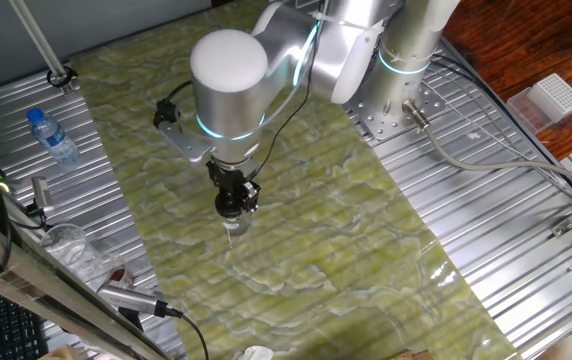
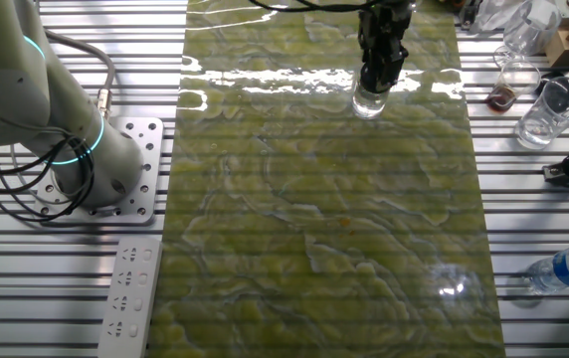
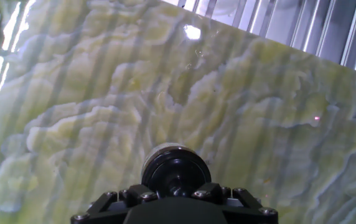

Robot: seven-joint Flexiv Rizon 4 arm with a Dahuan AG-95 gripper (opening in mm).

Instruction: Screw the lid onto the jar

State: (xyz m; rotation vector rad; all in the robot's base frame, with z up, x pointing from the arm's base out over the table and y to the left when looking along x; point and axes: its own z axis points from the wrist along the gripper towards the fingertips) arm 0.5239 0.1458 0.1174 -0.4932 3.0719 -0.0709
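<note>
- At the near edge of the hand view, the gripper (image 3: 175, 186) points down, its black fingers closed around the lid (image 3: 175, 167), a round black cap seen from above.
- Directly beneath the lid, the jar (image 2: 369, 100) hangs upright above the green marbled mat (image 2: 324, 219); in the other fixed view its clear wall shows just below the fingertips, lid and jar touching.
- In one fixed view the gripper (image 1: 234, 205) hangs vertically under the arm's wrist (image 1: 228, 75), with the jar (image 1: 235, 224) over the middle of the mat.
- Beyond the mat, on the ribbed metal table (image 1: 506, 210), a water bottle with a blue cap (image 1: 53, 137) stands well apart from the jar.
- A white power strip (image 2: 130, 295) lies near the arm's base plate (image 2: 130, 164).
- Clear glassware (image 2: 541, 111) stands at the far table edge.
</note>
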